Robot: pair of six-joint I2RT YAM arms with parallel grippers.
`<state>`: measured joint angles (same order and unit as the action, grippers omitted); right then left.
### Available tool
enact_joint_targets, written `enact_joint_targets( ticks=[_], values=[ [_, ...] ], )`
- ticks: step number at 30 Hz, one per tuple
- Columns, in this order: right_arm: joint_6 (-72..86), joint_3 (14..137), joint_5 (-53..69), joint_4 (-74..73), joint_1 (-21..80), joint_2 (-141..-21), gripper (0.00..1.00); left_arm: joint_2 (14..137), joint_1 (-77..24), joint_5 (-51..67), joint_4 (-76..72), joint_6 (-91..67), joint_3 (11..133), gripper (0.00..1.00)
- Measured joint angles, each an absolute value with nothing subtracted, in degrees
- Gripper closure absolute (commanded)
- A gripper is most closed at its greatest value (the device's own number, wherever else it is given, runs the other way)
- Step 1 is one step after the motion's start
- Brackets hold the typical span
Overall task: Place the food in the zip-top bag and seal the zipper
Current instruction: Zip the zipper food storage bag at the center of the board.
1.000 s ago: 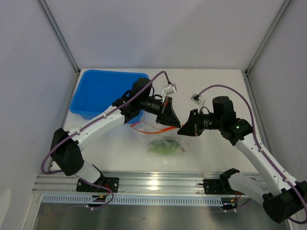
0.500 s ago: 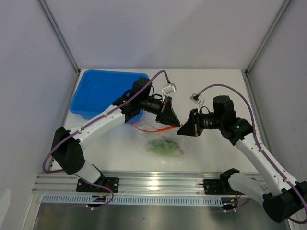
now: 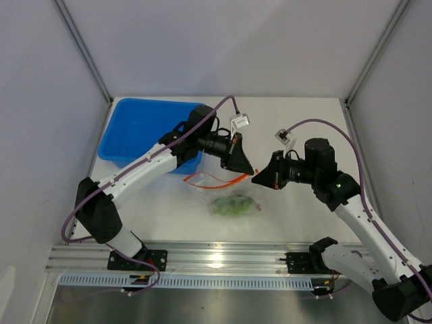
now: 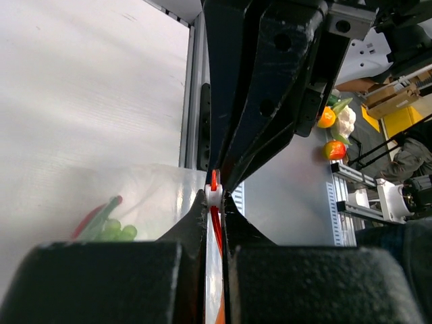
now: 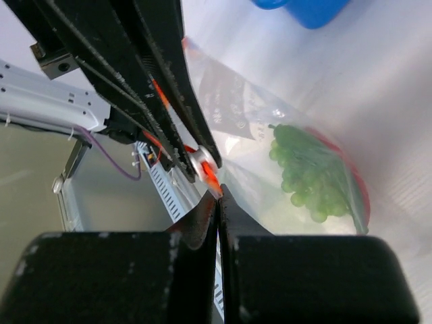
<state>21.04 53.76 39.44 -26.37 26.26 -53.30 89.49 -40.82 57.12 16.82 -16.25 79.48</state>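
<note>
Clear plastic was what both your arms were working on. The bag (image 3: 226,197) hung over the white table (image 3: 304,128) between the two arms, just in front of the blue tub (image 3: 142,131). Its body hung below the grippers and its mouth edge was held up at the top. The zipper (image 3: 214,179) ran as a thin orange line along that edge, from the tub's near corner across to the point where your two grippers met.

Your left gripper (image 3: 250,173) reached over the tub's corner and came down onto the right end of the strip. In its wrist view the left gripper (image 4: 214,202) had its jaws narrowed to a slit with the zipper (image 4: 215,233) pinched between them. A small white slider (image 4: 214,195) sat right at the fingertips.

Your right gripper (image 3: 258,178) came in from the other side, tip to tip with the left. Its own camera showed the right gripper (image 5: 218,196) closed tight, with the orange end of the zipper (image 5: 211,177) caught at the very tips and the slider (image 5: 200,162) just beyond them.

The food was inside the bag (image 5: 246,111). The light-green grapes (image 5: 310,175) rested low in it, and the red piece (image 5: 356,185) lay against them on the far side. From above, the grapes (image 3: 233,204) showed as a green patch through the plastic, well below the strip. The left wrist camera also caught the grapes (image 4: 115,231) with the red piece (image 4: 91,219) beside them.
</note>
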Motion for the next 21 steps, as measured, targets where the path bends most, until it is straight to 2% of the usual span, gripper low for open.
enact_joint_targets(
  ticks=[9, 14, 15, 16, 19, 21],
  values=[
    [23.92, 51.55, 35.11, -24.34, 26.28, -52.29, 1.0, 88.88, -40.62, 56.12, 20.08, -13.85, 78.13, 0.99],
    [23.07, 51.4, 38.24, -24.14, 25.04, -52.27, 1.0, 87.44, -40.29, 56.14, 21.15, -13.04, 76.16, 0.99],
    [22.26, 51.46, 40.03, -24.14, 24.71, -52.66, 0.98, 87.26, -40.29, 56.23, 21.39, -12.99, 76.14, 0.99],
    [21.45, 51.7, 41.63, -24.23, 24.49, -53.25, 0.85, 87.09, -40.29, 56.45, 21.74, -12.97, 76.14, 1.0],
    [18.94, 52.64, 46.02, -25.06, 23.99, -55.64, 0.7, 86.98, -40.18, 57.34, 22.92, -12.95, 76.18, 0.99],
    [17.63, 52.93, 47.97, -25.54, 23.86, -56.36, 0.68, 86.98, -40.1, 57.76, 23.79, -12.95, 76.38, 0.99]
  ],
)
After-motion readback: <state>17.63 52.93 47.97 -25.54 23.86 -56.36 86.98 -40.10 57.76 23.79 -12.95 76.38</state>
